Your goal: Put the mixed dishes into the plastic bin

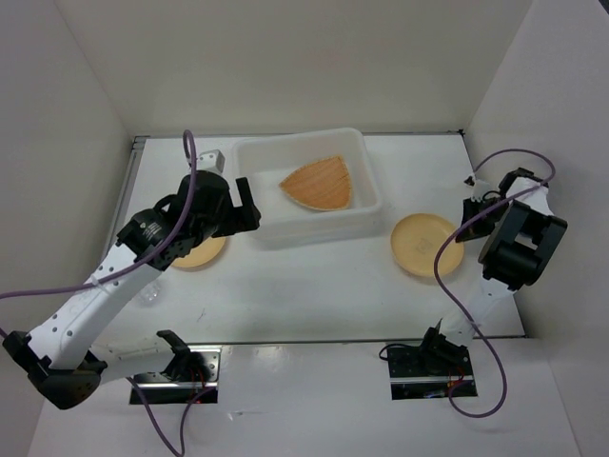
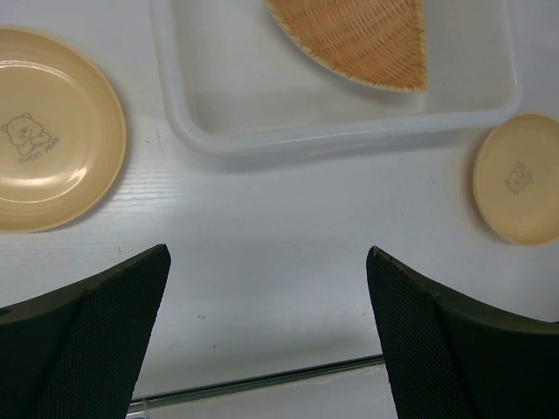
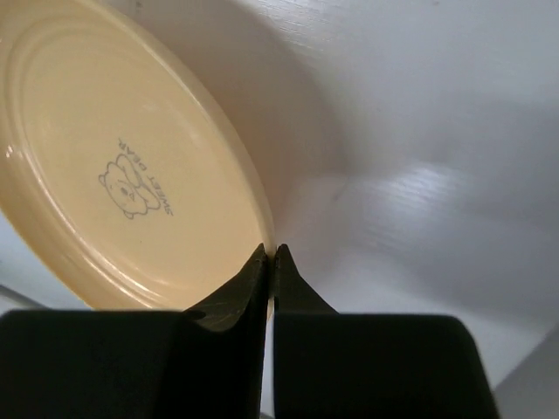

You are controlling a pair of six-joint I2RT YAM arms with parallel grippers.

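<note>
The plastic bin (image 1: 366, 162) stands at the middle back with the woven orange plate (image 1: 319, 183) lying in it. One round pale orange plate (image 1: 202, 253) lies left of the bin, partly under my left arm. My left gripper (image 1: 245, 211) hovers open and empty by the bin's left front corner. In the left wrist view, the open gripper (image 2: 268, 323) is over bare table, with that plate (image 2: 48, 131), the bin (image 2: 341, 131) and the woven plate (image 2: 358, 39) ahead. The second round plate (image 1: 423, 245) lies right of the bin. My right gripper (image 1: 466, 227) is shut on its right rim, also in the right wrist view (image 3: 271, 255).
A faint clear cup (image 1: 147, 295) sits near the left arm's forearm. A small pale camera is mounted on my left wrist. White walls enclose the table on three sides. The second round plate also shows in the left wrist view (image 2: 520, 179).
</note>
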